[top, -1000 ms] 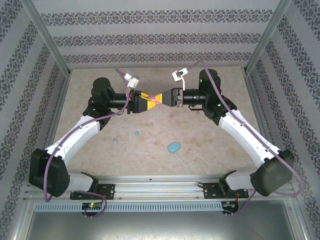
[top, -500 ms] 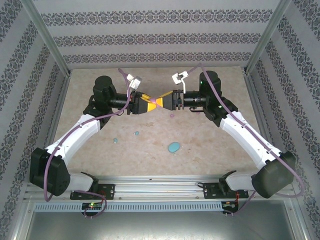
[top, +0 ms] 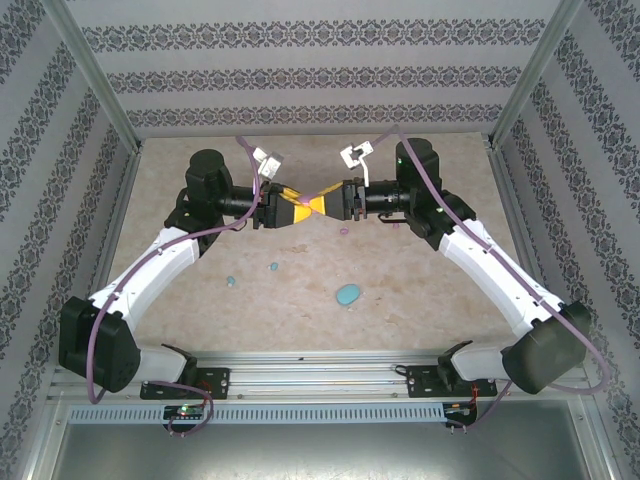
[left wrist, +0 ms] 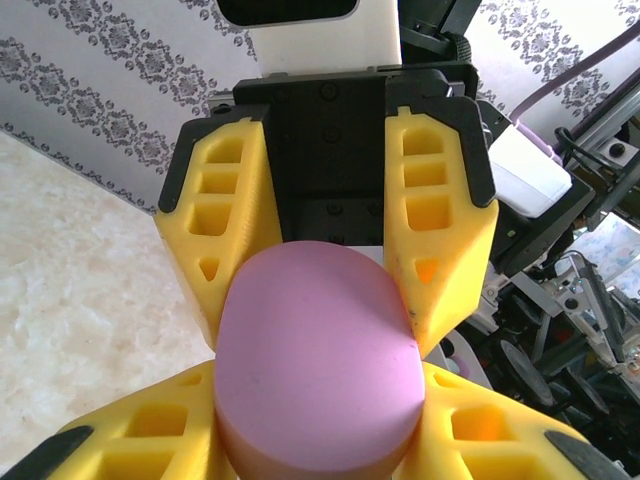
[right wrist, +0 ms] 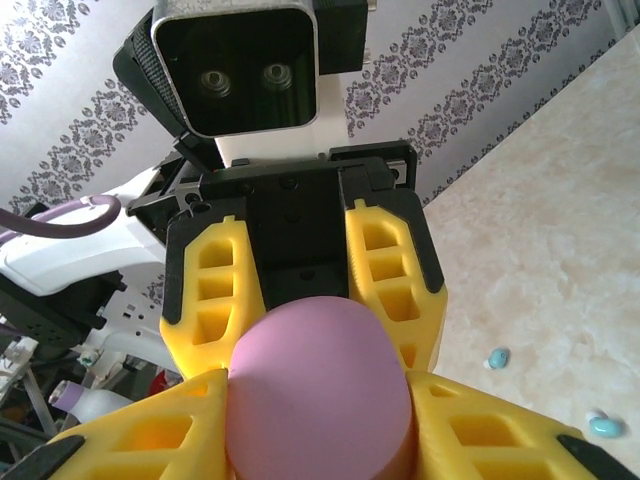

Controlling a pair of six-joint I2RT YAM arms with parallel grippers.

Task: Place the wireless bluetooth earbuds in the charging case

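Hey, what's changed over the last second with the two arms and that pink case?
The right gripper slid left toward the left gripper and narrowed its jaws onto the pink case, which both grippers now hold between them above the table. Unchanged: the left gripper's grip, and the light-blue case, the blue earbuds and the pink earbud lying on the table.

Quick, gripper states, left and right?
Left gripper: closed on the pink case.
Right gripper: closed on the same case.
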